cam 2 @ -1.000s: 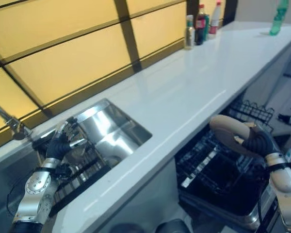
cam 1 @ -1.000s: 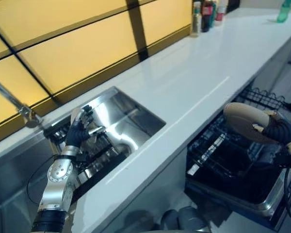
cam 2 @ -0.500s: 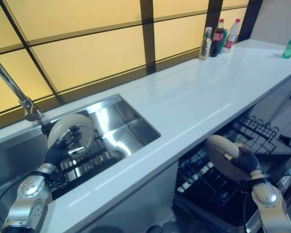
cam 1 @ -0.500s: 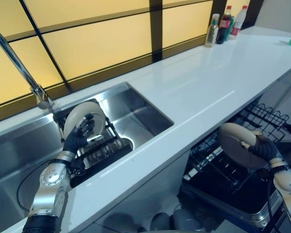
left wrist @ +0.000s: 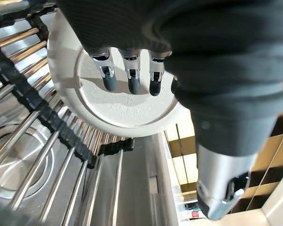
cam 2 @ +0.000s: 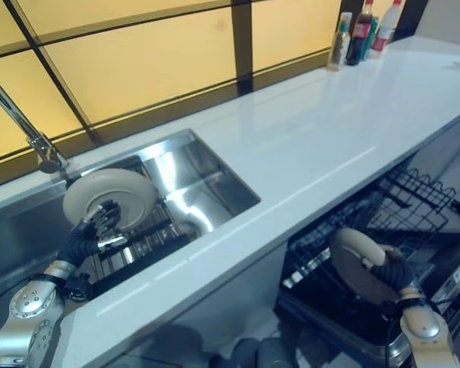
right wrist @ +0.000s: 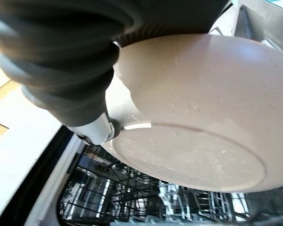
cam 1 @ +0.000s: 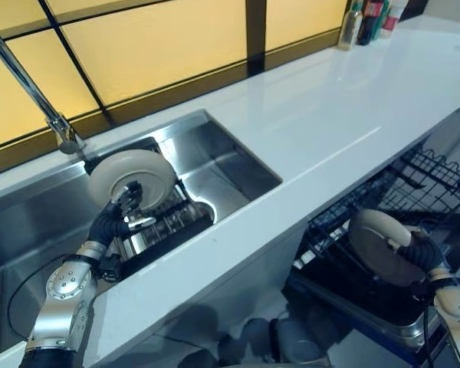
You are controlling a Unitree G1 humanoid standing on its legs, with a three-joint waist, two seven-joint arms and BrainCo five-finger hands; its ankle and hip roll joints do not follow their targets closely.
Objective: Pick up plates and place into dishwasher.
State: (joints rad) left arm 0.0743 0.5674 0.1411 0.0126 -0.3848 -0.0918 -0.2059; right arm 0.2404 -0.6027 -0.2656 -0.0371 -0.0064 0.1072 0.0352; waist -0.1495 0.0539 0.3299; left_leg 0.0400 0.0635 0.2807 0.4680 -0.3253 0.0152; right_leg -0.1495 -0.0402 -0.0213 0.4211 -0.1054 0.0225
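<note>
The left hand [cam 1: 121,217] reaches into the stainless sink [cam 1: 230,157] at about nine o'clock in the head view, its fingers [left wrist: 130,80] spread against the underside of a white plate [cam 1: 132,175] that stands on edge in the dish rack [cam 1: 162,227]; the hand is open and does not grip that plate. The rack's metal bars [left wrist: 33,155] run beneath the plate, and the curved tap [cam 1: 31,88] rises at ten o'clock from it, just beyond the sink's far edge. Over at four o'clock, the right hand [cam 1: 418,251] is closed round the rim of a beige plate [cam 1: 379,245], holding it tilted on edge above the black wire rack [cam 1: 345,238] of the open dishwasher [cam 1: 383,326]; whether the plate touches the wires cannot be told. In the right wrist view the beige plate's underside [right wrist: 193,141] hangs over the wire tines. The white countertop [cam 1: 345,107] runs between sink and dishwasher toward one o'clock, where a few bottles [cam 2: 362,31] stand against the amber window panels [cam 1: 161,38].
</note>
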